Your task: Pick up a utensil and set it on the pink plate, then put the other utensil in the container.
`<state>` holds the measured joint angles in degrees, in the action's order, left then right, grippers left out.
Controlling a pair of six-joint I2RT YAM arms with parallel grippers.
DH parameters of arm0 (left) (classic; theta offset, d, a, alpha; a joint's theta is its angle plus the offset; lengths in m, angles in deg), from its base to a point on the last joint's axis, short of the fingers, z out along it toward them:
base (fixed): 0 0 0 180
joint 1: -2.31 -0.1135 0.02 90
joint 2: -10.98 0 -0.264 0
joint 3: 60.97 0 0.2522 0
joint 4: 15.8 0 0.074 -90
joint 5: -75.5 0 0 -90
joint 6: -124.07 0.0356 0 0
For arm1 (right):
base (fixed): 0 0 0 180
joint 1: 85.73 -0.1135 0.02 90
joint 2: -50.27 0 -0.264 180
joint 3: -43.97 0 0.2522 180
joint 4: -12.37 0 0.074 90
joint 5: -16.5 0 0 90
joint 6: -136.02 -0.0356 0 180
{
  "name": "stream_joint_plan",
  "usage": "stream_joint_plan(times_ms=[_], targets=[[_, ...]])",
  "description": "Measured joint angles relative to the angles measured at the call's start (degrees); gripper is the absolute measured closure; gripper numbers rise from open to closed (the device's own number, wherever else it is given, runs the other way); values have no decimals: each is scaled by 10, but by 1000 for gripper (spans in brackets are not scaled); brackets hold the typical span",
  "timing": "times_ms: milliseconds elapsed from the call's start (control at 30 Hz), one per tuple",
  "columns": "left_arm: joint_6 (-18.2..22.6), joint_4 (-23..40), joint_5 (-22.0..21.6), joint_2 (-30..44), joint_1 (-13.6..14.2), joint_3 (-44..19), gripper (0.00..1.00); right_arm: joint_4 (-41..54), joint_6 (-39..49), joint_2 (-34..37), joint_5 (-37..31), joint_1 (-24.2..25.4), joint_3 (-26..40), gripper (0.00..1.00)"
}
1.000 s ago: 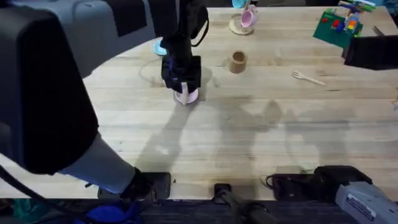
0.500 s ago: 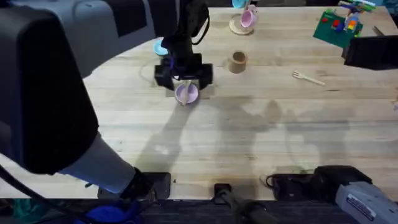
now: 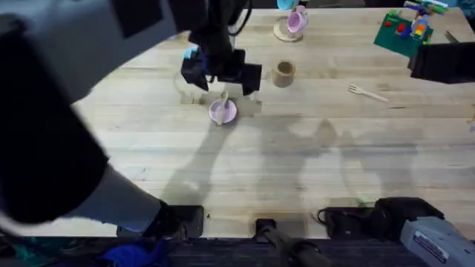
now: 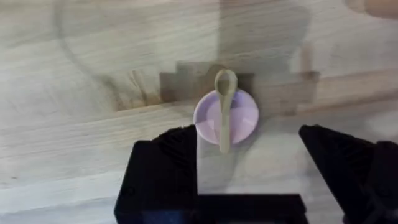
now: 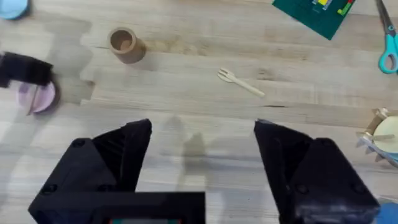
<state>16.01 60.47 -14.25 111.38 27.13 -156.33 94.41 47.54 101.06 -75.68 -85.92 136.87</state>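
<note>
The small pale wooden spoon (image 4: 224,107) lies across the small round pink plate (image 4: 244,118), bowl overhanging the rim. The left gripper (image 3: 221,74) hangs above, at the plate's 12 o'clock, fingers spread and empty. The slim wooden fork (image 3: 367,93) rests at 3 o'clock of the tan cylindrical cup (image 3: 283,73) (well apart). The right gripper (image 5: 202,162) is spread wide, holding nothing.

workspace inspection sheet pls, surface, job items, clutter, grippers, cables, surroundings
surface: pale wood table, arm shadows across it
job's things: spoon lies on the pink plate, bowl end over the rim; fork flat on the table, right of the cup, apart from it
clutter: pink mug on a coaster; blue plate; green board; scissors
grippers: left gripper open above the plate, empty; right gripper open, empty, above bare table
cables: black cables near the arm bases
surroundings: dark area with blue cloth beyond the near table edge
</note>
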Motion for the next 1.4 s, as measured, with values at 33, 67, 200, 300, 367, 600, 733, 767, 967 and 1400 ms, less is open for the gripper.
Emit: stream_joint_plan(times_ms=[33,67,200,300,367,600,733,767,967,1400], targets=[[12,7,0,-12,0,-6,7,0,0,0,0,0,0,5],[23,13,0,-23,0,-12,7,0,0,0,0,0,0,5],[73,39,0,-75,0,-44,7,0,0,0,0,0,0,5],[97,68,0,-113,0,-66,7,8,0,0,0,0,0,5],[105,84,0,-136,0,-80,7,13,0,0,0,0,0,5],[117,104,0,-231,0,-119,7,48,0,0,0,0,0,5],[119,107,0,-289,0,-119,7,86,0,0,0,0,0,5],[119,107,0,-301,0,-120,7,98,0,0,0,0,0,5],[121,121,-3,-351,0,-120,7,182,0,0,0,0,0,5],[236,183,56,-363,0,-118,8,244,0,-1,0,0,3,5]])
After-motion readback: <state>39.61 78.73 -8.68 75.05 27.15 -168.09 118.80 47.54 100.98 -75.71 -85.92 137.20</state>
